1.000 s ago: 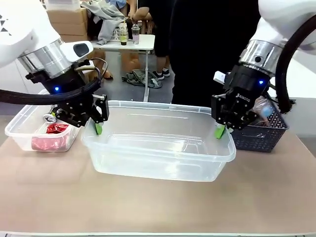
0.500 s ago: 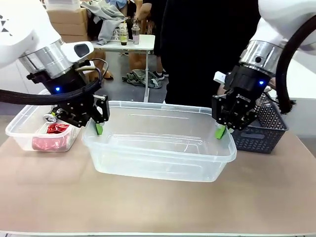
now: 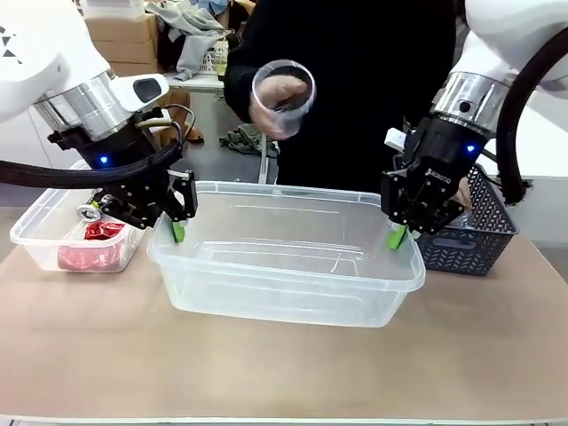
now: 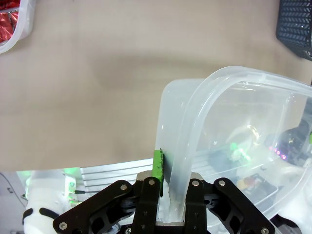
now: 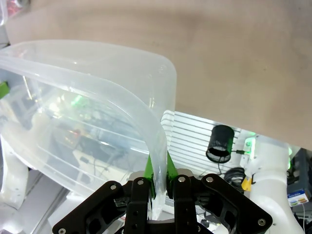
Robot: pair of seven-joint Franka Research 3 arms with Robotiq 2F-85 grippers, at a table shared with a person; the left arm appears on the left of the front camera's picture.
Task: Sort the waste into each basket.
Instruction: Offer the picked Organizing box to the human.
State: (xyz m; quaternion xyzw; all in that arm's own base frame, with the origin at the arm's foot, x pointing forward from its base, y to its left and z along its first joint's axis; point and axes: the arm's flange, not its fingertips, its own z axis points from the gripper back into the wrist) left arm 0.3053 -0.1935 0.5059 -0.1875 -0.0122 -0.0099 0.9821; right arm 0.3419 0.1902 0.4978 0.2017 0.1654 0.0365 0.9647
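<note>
This is a robot lab set up in a storeroom-like room: two white robot arms (image 3: 62,98), their left claw (image 3: 177,232) and right claw (image 3: 396,238) black with green pads, stand at a tan worktop (image 3: 266,373) with a person (image 3: 355,89) facing them across it. Behind are stacked cardboard boxes (image 3: 120,35), a heap of clothes (image 3: 182,31), a small white table (image 3: 197,81) and a bare grey floor (image 3: 209,151). Past the worktop's edge, the right wrist view shows a ribbed metal plate (image 5: 195,131) and a white housing (image 5: 265,161) with green lights.

bright even light, soft shadows, edges distorted
</note>
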